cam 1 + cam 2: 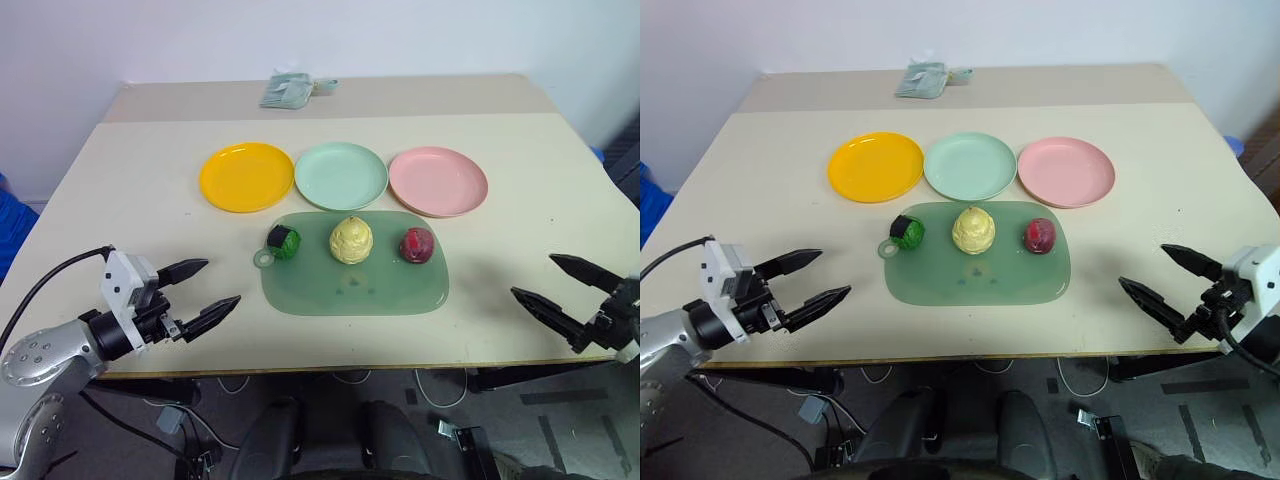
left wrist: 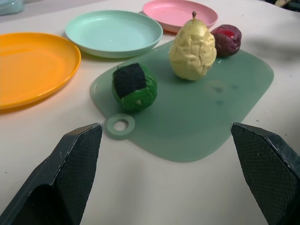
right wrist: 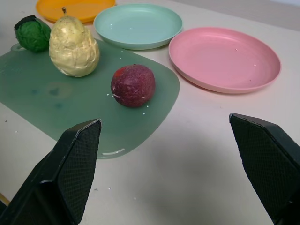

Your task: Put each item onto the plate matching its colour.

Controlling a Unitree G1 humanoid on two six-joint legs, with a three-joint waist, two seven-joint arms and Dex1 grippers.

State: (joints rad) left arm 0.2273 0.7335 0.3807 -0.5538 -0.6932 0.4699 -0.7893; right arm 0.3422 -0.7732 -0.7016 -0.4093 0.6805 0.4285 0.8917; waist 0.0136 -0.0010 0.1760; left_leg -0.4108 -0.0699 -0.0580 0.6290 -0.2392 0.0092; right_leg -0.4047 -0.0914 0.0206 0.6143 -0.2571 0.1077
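Three items sit in a row on a translucent green board (image 1: 400, 290): a dark green and black ball (image 1: 284, 242) at its left, a pale yellow pointed lump (image 1: 351, 240) in the middle, a dark red round one (image 1: 417, 244) at its right. Behind the board lie a yellow plate (image 1: 246, 176), a mint green plate (image 1: 340, 175) and a pink plate (image 1: 438, 180), all bare. My left gripper (image 1: 208, 290) hovers open over the table's front left, empty. At the front right my right gripper (image 1: 550, 280) is open and empty too.
A crumpled pale green packet (image 1: 288, 90) lies at the table's far edge. The board's ring handle (image 1: 263, 260) sticks out toward my left gripper. Dark cables and chair parts show below the table's front edge.
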